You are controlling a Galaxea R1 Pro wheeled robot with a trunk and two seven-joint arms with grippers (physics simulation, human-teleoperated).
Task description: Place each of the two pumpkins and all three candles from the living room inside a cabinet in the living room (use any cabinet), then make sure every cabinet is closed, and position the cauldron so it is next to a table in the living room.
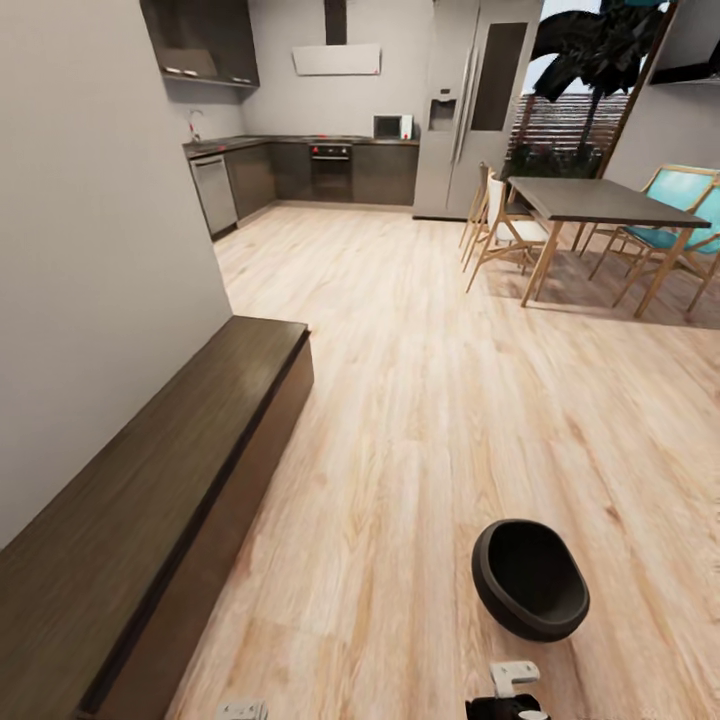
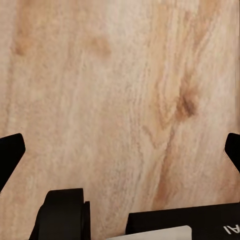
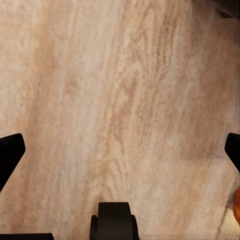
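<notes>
Both my sets of fingers hang spread wide and empty over the floor [image 1: 430, 380], the cauldron [image 1: 530, 578] stands upright just ahead, the cabinet [image 1: 150, 520] looks closed; judged step: carry the cauldron beside the dining table [image 1: 600, 203].

Dining table [image 1: 600, 203], chairs [image 1: 500, 225], fridge [image 1: 470, 105]

The cabinet [image 1: 150, 520] runs off the frame's edge, its drawer fronts barely visible.

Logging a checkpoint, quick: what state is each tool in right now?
Left tool: open, holding nothing, over the pale wooden plank floor.
Right tool: open, holding nothing, over the same floor.
</notes>
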